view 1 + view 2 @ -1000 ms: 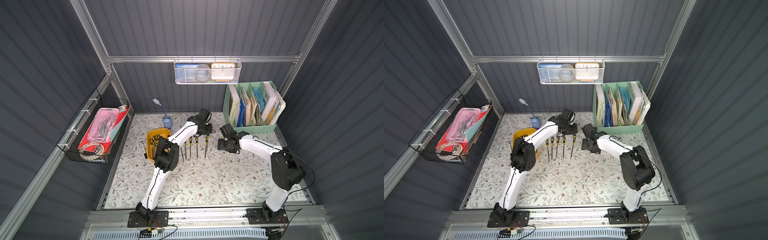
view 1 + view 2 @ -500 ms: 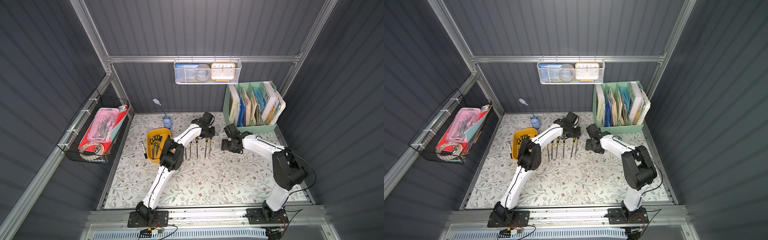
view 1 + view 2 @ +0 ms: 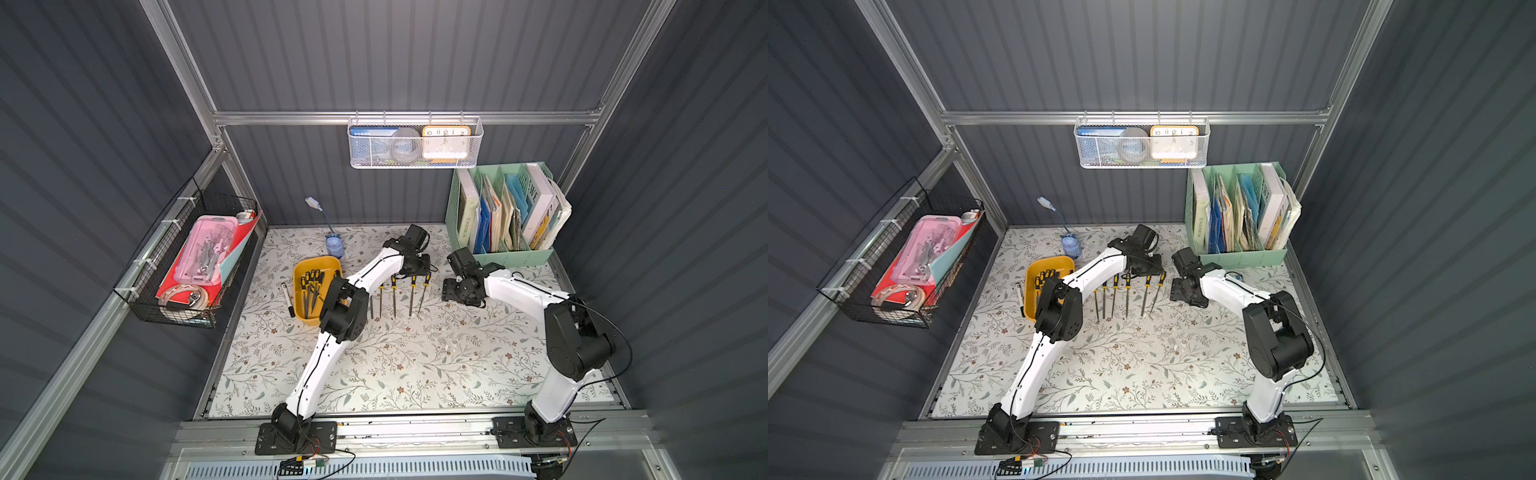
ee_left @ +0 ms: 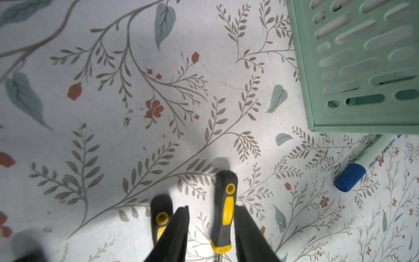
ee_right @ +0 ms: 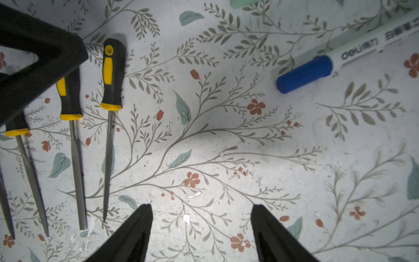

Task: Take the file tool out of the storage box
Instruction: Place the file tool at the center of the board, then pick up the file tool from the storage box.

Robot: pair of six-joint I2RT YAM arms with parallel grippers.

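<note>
Storage box [image 3: 318,262] holds files [image 3: 311,287], left fingers [image 4: 176,233] slack around file [image 4: 224,211], right fingers [image 5: 133,236] wide (empty).

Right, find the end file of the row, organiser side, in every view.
In a top view: the file ends the row, slanted.
In a top view: the file, likewise.
Left wrist: its handle sits inside the open left gripper.
Right wrist: the file is last in the row.
Landmark: the neighbour file, in all four.

File handle [image 4: 223,211] between parted jaws (seemingly loose), second handle [image 4: 161,215] beside, blue-capped marker [image 4: 367,161]
</note>
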